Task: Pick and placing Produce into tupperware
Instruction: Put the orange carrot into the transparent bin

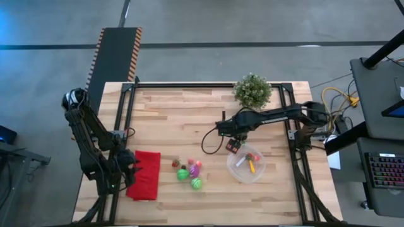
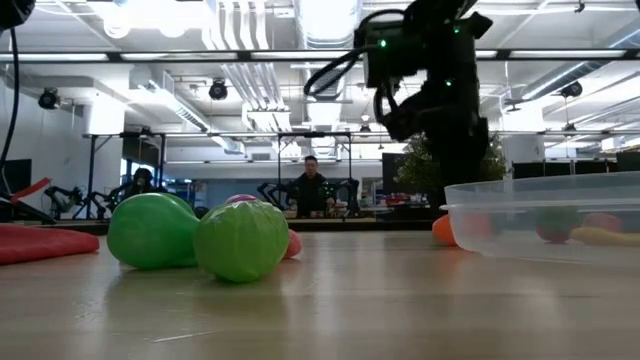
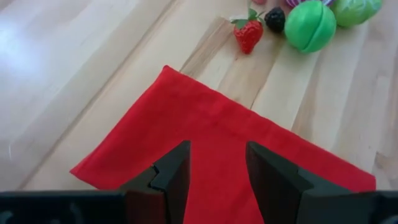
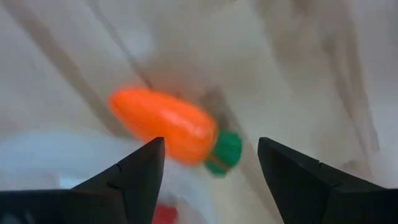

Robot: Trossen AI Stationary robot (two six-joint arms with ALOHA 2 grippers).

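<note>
Green toy pieces (image 2: 240, 238) closest in the low view, on bare wood. Farther right, the clear tupperware (image 1: 247, 173), already holding a yellow piece (image 1: 252, 166) and a red piece (image 1: 255, 157). Right gripper (image 1: 234, 146) raised just beside the tupperware's rim, fingers partly open, nothing between them. Orange carrot (image 4: 166, 126) directly ahead of those fingers, apart from them, lying at the rim. Left gripper (image 3: 214, 168) above the red cloth (image 1: 144, 174), fingers slightly parted and empty. Strawberry (image 3: 248, 34) just past the cloth's edge.
</note>
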